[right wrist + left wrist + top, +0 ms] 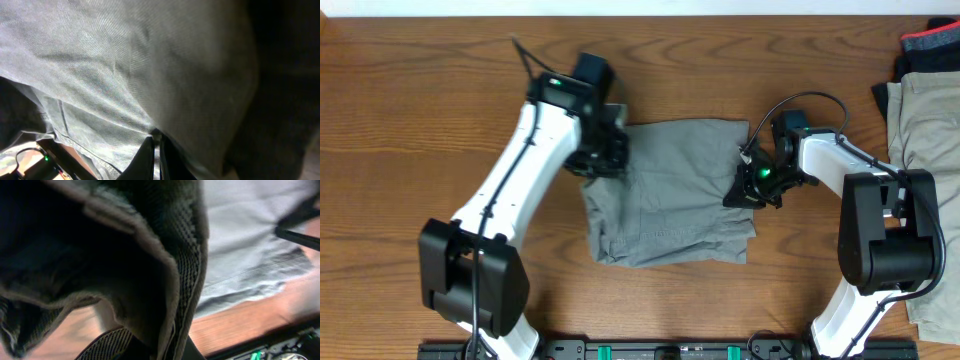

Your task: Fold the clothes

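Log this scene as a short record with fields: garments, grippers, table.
shorts: grey, spread at the middle of the table, lower edge rumpled
left gripper: shut on the shorts' left edge
right gripper: shut on the shorts' right edge
trousers: khaki, at the table's right edge, no gripper on them
dark garment: far right corner, red band

Shorts [670, 190]: plain mid-grey. The right wrist view shows a fine twill weave, and the left wrist view shows a darker ribbed knit band along the edge.
Bench [420, 80]: reddish-brown wood with darker grain lines.
Trousers [920, 140], three o'clock: pale khaki-green, unpatterned.
Garment [930, 45], one o'clock: black with a red band.
Left arm [515, 180] and right arm [825, 150]: white shells, black joints. Green lamp [761, 175] lit on the right.
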`<action>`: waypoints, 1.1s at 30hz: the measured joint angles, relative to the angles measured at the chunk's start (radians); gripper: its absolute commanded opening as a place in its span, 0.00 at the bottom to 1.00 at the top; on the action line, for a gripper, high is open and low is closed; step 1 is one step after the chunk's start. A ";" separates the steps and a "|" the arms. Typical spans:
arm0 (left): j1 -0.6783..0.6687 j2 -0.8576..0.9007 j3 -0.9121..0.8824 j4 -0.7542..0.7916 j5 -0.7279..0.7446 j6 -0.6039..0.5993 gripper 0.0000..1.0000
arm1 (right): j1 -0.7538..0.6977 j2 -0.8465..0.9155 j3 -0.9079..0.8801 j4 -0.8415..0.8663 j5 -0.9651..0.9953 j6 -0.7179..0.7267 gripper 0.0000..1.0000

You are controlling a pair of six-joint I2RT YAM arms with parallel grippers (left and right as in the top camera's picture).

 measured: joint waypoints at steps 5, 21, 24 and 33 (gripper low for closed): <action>-0.096 0.000 0.000 0.008 0.008 -0.013 0.06 | 0.000 0.000 0.000 -0.009 0.007 -0.005 0.05; 0.039 0.000 0.183 -0.199 -0.229 0.053 0.06 | -0.191 -0.105 0.110 -0.031 0.168 -0.057 0.03; 0.103 0.000 0.208 -0.214 -0.301 0.101 0.06 | -0.190 -0.105 0.110 -0.028 0.156 -0.071 0.03; 0.285 0.000 0.214 -0.256 -0.476 0.158 0.06 | -0.190 -0.105 0.110 -0.027 0.145 -0.082 0.03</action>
